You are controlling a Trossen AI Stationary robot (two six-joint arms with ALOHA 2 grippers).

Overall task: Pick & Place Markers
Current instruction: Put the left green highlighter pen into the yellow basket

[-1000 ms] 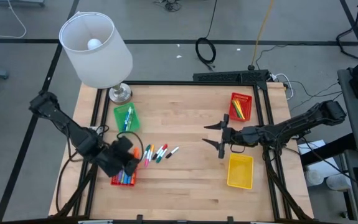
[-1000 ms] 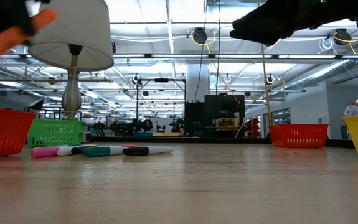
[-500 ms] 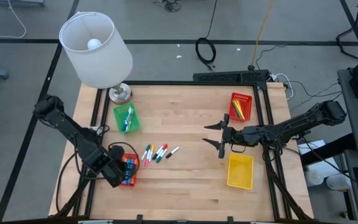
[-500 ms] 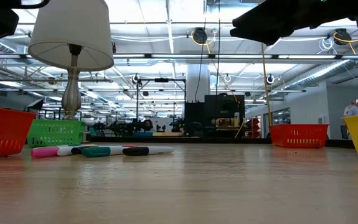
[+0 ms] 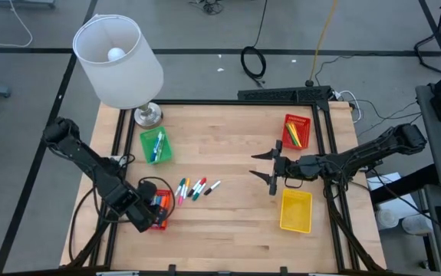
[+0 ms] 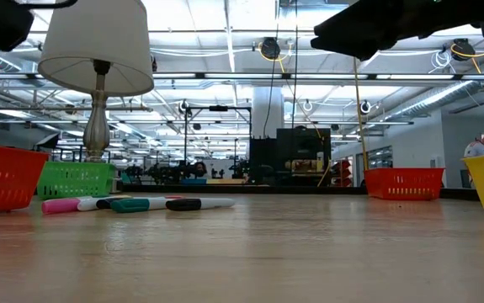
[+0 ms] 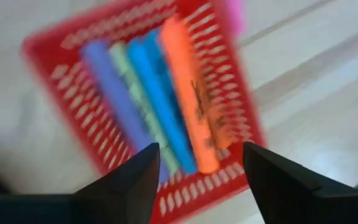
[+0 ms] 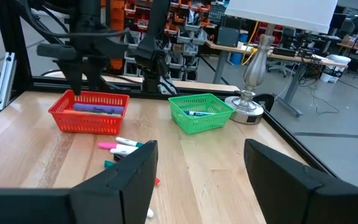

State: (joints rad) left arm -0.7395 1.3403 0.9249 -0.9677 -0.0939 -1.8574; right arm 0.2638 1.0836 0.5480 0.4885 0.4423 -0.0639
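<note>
Wooden table under lamp at upper left of high view. Left gripper over red basket at lower left, fingers spread, nothing between them; a second ago it carried orange marker beside basket, now orange marker lies in basket among blue ones. Loose markers in row at table centre, unmoved. Right gripper right of centre, fingers spread, empty, unchanged, between far red basket and yellow basket. Green basket below lamp base.

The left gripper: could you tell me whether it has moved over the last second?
Yes. The left gripper came down over the red basket.
</note>
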